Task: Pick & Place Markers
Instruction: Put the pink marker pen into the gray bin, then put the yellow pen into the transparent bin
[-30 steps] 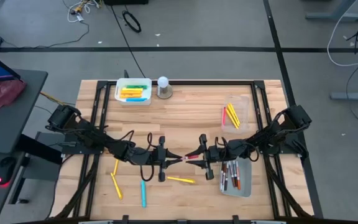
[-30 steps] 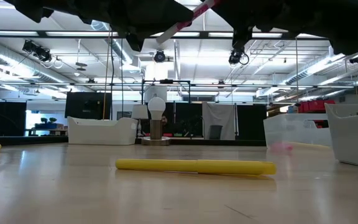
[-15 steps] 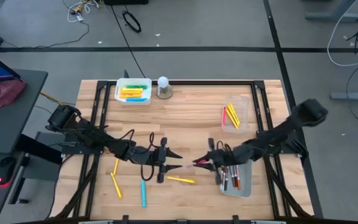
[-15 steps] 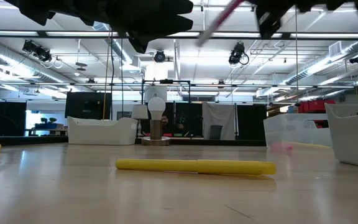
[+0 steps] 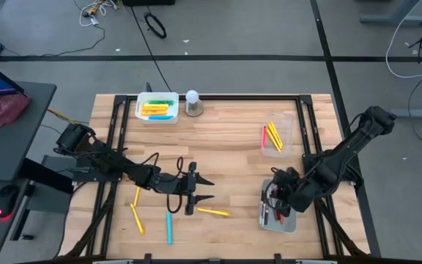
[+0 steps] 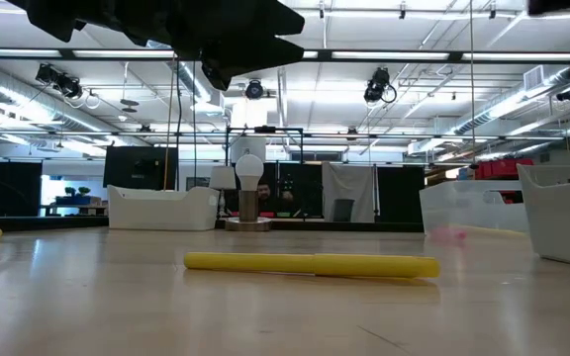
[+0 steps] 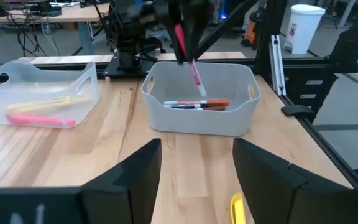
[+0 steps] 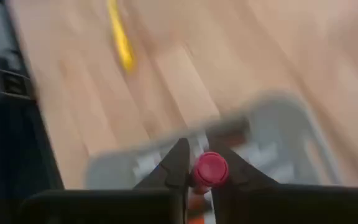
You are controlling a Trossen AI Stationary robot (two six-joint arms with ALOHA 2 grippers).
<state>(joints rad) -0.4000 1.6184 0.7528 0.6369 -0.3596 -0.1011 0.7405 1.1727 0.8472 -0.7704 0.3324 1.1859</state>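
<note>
We are seeing the right gripper (image 5: 275, 199) hanging over the grey bin (image 5: 290, 222) at the table's near right corner, its fingers (image 8: 178, 163) pinching a pink-capped marker (image 8: 211, 168). In the left wrist view that marker (image 7: 194, 70) is pointing down into the bin (image 7: 199, 127), its tip above the white and orange markers (image 7: 194, 104) lying inside; we cannot tell whether it is touching them. From above, the gripper is covering most of the bin's contents.

The left gripper (image 5: 205, 188) is hovering well to the left of the grey bin, its fingers (image 7: 138, 172) partly open and empty. A yellow marker (image 5: 213, 212) is lying just beside it, with more yellow markers (image 5: 136, 218) and a blue one (image 5: 169, 228) farther left. Beyond the grey bin a clear tray (image 5: 290, 123) is holding yellow and pink markers (image 5: 271, 136).

In the low view only the yellow marker (image 6: 311, 264) is lying plainly visible; both arms are cut off at the upper edge.
</note>
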